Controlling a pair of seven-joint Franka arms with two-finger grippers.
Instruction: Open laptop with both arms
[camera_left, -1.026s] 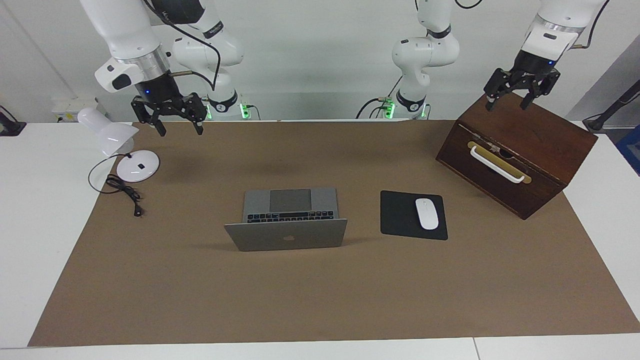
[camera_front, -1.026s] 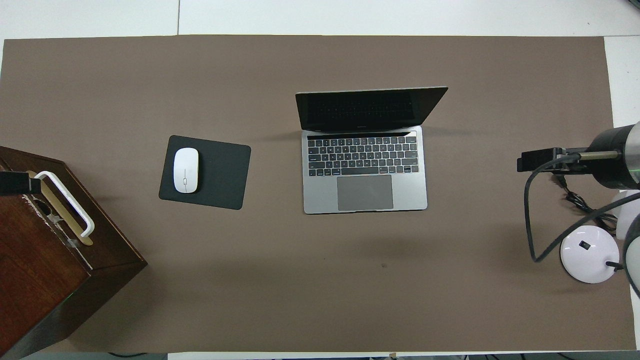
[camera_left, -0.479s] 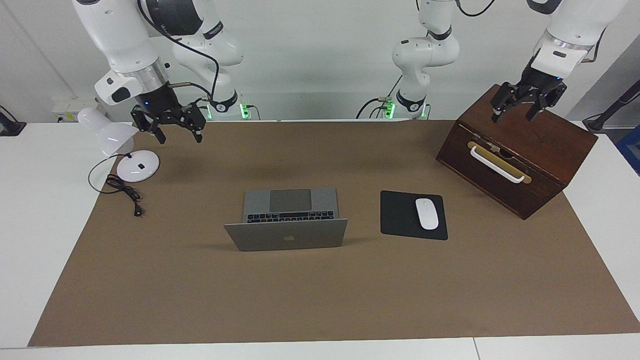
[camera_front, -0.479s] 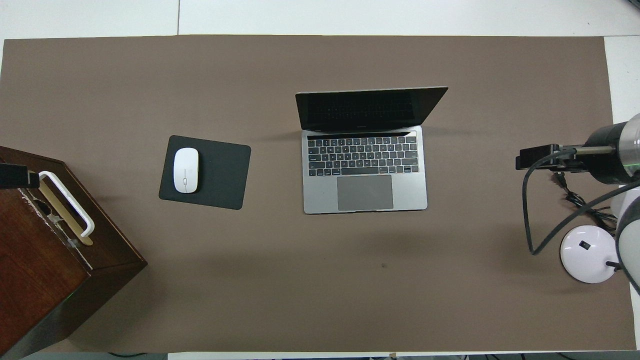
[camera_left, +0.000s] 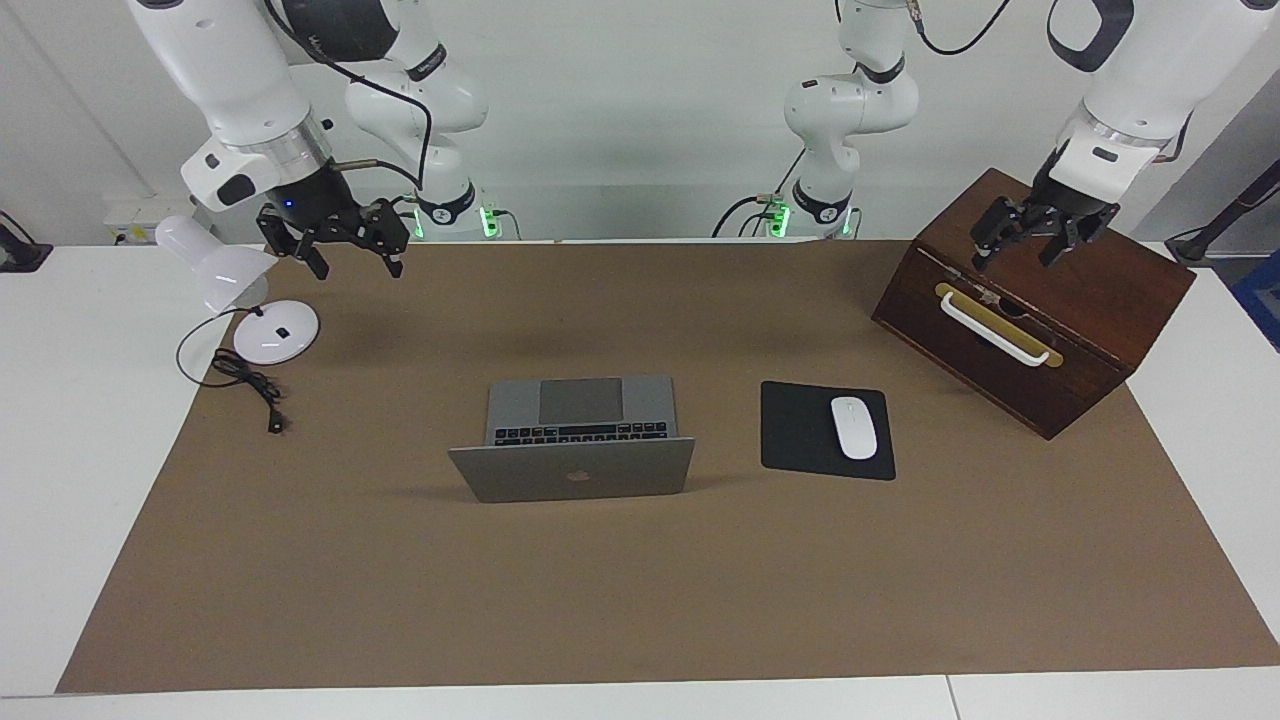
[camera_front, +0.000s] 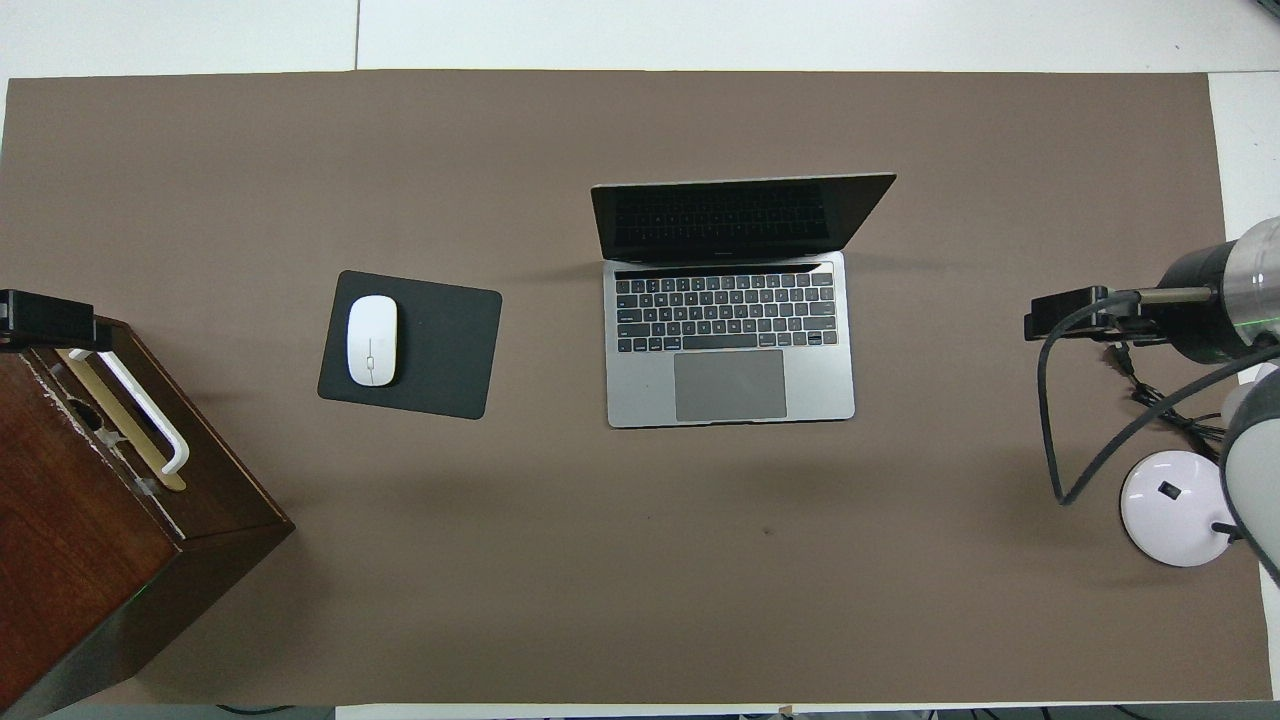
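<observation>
Both grippers empty, jaws spread: right gripper (camera_left: 347, 252) over worktop (camera_left: 640, 580) near lamp (camera_left: 240, 290); left gripper (camera_left: 1028, 240) over wooden box (camera_left: 1040, 310). Laptop (camera_left: 575, 440) mid-worktop, lid already raised. Task looks done; next likely parking only.

both arms (camera_left: 240, 70) are glossy white with dark grey joint bands and silver wrist rings. black cables loop alongside them. each gripper is black, and green lights glow at the bases.

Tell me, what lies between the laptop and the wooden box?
Between the laptop and the wooden box lies a black mousepad carrying a white mouse, shown in both views.
</observation>
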